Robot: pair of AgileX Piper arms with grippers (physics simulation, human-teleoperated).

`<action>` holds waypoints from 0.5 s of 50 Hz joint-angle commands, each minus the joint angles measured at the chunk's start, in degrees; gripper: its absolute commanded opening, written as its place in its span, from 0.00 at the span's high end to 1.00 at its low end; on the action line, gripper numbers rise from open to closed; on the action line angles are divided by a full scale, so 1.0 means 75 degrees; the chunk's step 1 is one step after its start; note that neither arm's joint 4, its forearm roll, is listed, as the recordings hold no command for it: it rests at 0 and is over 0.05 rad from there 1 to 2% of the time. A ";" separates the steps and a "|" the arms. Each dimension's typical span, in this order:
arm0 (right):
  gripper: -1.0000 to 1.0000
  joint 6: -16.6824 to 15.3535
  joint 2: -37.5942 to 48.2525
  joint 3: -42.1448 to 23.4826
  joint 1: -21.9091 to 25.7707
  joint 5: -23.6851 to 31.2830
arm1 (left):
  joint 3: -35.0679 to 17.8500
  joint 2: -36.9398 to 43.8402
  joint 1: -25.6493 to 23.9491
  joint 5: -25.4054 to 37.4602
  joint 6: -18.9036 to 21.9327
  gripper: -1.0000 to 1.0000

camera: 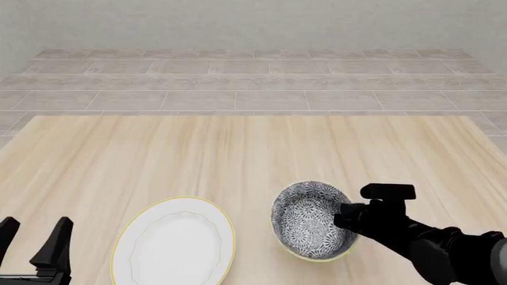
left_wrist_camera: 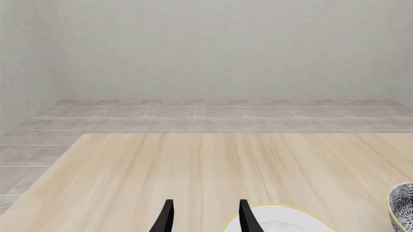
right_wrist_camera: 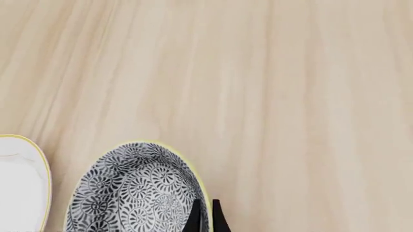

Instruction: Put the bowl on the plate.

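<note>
We hold the bowl (camera: 310,220) by its right rim with our right gripper (right_wrist_camera: 204,217), fingers pinched on the wall. It sits just right of the plate (camera: 173,243). Next we probably lift and carry it left. Our left gripper (camera: 33,237) waits spread apart.

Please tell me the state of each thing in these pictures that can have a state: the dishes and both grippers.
bowl: upright, empty, right of the plate, not on it; its rim sits between the right gripper's fingers.
plate: flat on the table, empty.
right gripper: shut on the bowl's rim, one finger inside, one outside.
left gripper: open, holding nothing, left of the plate.
</note>
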 commanded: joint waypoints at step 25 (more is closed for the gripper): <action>1.00 0.0290 -0.1965 -0.0755 0.0558 0.1211 | 0.0000 0.0000 0.0000 0.0000 0.0000 0.00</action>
